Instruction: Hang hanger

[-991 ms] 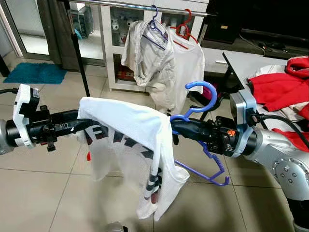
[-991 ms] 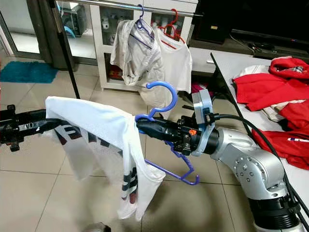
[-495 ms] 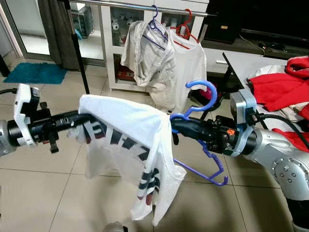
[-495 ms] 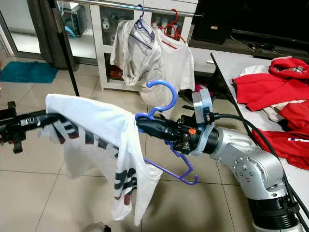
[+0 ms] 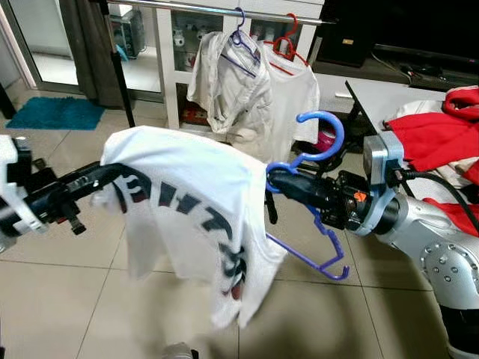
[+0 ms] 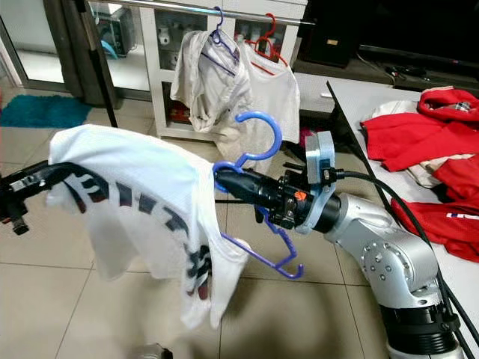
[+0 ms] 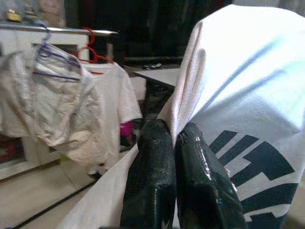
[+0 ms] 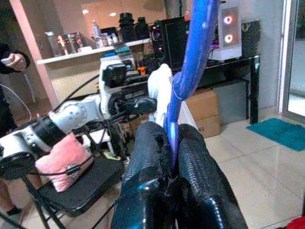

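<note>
Starting at the left, the left gripper (image 5: pixel 101 173) is seen held out over the tiled floor (image 5: pixel 67 299), its two black fingers (image 7: pixel 157 176) pressed narrowly together on a fold of the white T-shirt (image 5: pixel 191 217), which is printed with dark lettering. The shirt is draped between the two arms and sags toward the floor, its lower edge hanging free. At the shirt's other shoulder the blue hanger (image 5: pixel 318 138) is gripped by the right gripper (image 5: pixel 275 182), whose fingers (image 8: pixel 200 176) are closed on the stem just below the hook; the hook is turned upward, while the hanger's lower bar juts out beneath the silver arm. The hanger is held in the air, well below and apart from the metal rail (image 5: pixel 217 9) that runs along the top of the scene. On that rail two garments are already hung: a crumpled pale shirt (image 5: pixel 228 90) on a purple hanger (image 5: pixel 241 41) and, just beside it, a white T-shirt on a red hanger (image 5: pixel 284 48). A white cabinet (image 5: pixel 168 82) is seen behind them. Further right, red clothes (image 5: pixel 434 134) are piled on a grey table (image 5: pixel 370 93).
</note>
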Available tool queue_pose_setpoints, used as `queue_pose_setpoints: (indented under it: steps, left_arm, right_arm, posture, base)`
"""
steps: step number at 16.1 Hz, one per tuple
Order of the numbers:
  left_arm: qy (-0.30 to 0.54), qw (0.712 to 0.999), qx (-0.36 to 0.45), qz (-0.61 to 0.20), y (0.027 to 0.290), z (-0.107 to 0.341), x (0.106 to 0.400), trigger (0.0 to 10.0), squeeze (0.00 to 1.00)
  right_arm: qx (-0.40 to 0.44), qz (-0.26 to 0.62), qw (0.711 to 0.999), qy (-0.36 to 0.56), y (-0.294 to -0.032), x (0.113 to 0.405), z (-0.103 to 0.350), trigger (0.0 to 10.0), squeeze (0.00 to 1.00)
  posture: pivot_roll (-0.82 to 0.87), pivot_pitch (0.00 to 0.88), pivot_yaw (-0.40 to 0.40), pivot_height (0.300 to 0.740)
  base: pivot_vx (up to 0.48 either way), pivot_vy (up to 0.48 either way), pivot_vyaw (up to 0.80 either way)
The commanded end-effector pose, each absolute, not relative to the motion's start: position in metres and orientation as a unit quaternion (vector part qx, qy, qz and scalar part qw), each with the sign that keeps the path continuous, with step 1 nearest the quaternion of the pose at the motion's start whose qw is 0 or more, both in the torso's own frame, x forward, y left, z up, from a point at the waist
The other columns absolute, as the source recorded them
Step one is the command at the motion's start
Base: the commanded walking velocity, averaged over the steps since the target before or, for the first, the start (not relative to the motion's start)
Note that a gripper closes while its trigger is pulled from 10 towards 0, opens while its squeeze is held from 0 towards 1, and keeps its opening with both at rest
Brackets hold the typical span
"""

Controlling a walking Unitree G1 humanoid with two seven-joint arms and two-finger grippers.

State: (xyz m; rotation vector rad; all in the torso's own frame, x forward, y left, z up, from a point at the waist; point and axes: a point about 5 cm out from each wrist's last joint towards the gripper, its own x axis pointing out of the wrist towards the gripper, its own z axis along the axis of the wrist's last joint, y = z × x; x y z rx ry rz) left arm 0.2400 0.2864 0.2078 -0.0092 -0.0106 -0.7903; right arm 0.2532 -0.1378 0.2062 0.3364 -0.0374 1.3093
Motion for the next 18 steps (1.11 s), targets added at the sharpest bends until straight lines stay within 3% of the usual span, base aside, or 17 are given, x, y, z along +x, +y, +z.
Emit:
queue_pose_setpoints:
  steps: [1,7,18]
  left_arm:
    - [-0.023,0.927,0.001,-0.375,0.287,0.214,0.239,0.0,0.0]
    - [-0.071,0.954,0.021,-0.292,0.303,0.225,0.237,0.0,0.0]
    - [-0.116,0.965,0.039,-0.232,0.314,0.236,0.247,0.0,0.0]
  right_arm:
    - [0.15,0.591,0.791,-0.038,-0.145,0.257,0.212,10.0,0.0]
    - [0.151,0.589,0.793,-0.035,-0.146,0.259,0.212,10.0,0.0]
    - [0.146,0.584,0.798,-0.03,-0.147,0.258,0.21,10.0,0.0]
  posture:
    - [0.02,0.0,-0.049,0.74]
    - [0.03,0.006,-0.057,0.74]
    - [0.03,0.007,-0.05,0.74]
  base:
    - [0.0,0.0,0.0]
    - [0.0,0.0,0.0]
    - [0.0,0.0,0.0]
